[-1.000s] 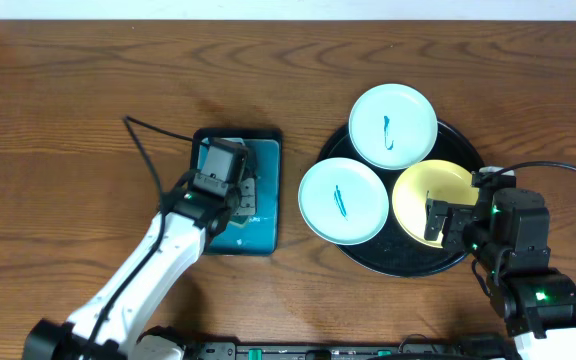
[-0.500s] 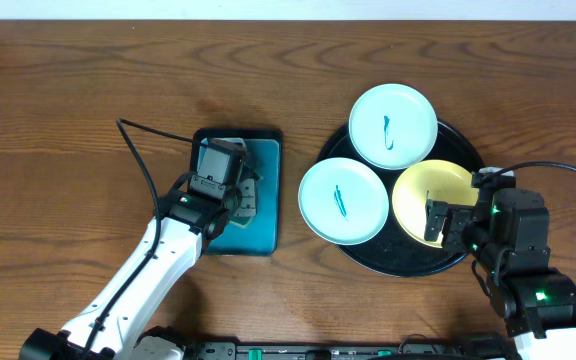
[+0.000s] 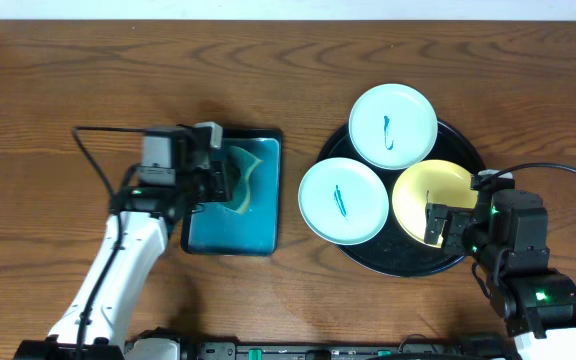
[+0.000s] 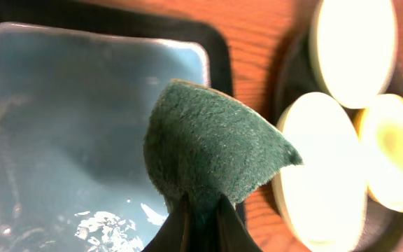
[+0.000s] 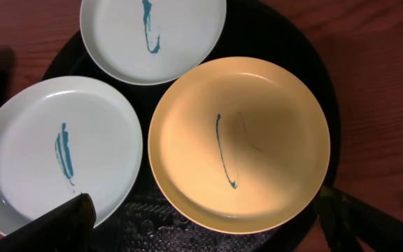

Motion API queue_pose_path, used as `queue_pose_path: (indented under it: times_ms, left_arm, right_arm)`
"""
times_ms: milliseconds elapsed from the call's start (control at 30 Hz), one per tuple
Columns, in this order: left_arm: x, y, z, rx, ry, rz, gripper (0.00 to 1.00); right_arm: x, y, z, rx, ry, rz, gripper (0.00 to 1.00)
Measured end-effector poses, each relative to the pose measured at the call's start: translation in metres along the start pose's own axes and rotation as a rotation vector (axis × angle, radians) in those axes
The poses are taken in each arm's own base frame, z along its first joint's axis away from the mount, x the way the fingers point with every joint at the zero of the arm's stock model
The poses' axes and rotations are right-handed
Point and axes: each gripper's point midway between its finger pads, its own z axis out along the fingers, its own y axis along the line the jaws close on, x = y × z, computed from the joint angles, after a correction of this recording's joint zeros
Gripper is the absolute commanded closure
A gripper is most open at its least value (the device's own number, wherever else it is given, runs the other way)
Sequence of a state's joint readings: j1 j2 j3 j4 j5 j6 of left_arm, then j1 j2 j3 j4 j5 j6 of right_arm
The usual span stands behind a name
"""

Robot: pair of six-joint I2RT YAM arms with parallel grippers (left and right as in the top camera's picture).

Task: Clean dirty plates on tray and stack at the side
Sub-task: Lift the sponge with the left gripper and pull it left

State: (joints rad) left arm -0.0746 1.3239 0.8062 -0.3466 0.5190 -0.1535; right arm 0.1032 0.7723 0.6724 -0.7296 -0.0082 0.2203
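Three plates lie on the round black tray. A mint-white plate with a blue mark is at the back, a second one overhangs the tray's left rim, and a pale yellow plate with a dark line is on the right. My left gripper is shut on a green sponge and holds it over the teal tray. My right gripper is open and empty above the near edge of the yellow plate.
The teal rectangular tray holds a wet film with some foam. It stands left of the black tray, with a strip of wooden table between them. A black cable loops left of my left arm.
My left gripper has lifted the sponge off the teal tray's floor and turned in place, and it now points right. The right arm and the plates have not moved.
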Motion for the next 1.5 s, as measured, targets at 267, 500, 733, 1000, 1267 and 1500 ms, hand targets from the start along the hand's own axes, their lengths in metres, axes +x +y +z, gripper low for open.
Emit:
queue_pose_path:
  times_ms: [267, 500, 733, 1000, 1267, 1500]
  left_arm:
    - [-0.018, 0.007, -0.022, 0.217, -0.056, -0.059, 0.93]
    - [-0.022, 0.007, -0.032, 0.319, -0.071, -0.097, 0.93]
    - [-0.022, 0.002, -0.034, 0.351, -0.068, -0.098, 0.93]
    - [-0.022, 0.000, -0.034, 0.361, -0.067, -0.097, 0.93]
    - [-0.022, 0.000, -0.034, 0.362, -0.067, -0.098, 0.93]
    - [-0.022, 0.000, -0.034, 0.362, -0.067, -0.098, 0.93]
  right_arm:
    - [0.002, 0.000, 0.000, 0.002, 0.007, 0.000, 0.01]
    - [0.002, 0.000, 0.000, 0.002, 0.007, 0.000, 0.01]
    - [0.002, 0.000, 0.000, 0.002, 0.007, 0.000, 0.01]
    - [0.002, 0.000, 0.000, 0.002, 0.007, 0.000, 0.01]
    - [0.002, 0.000, 0.000, 0.002, 0.007, 0.000, 0.01]
    - [0.002, 0.000, 0.000, 0.002, 0.007, 0.000, 0.01]
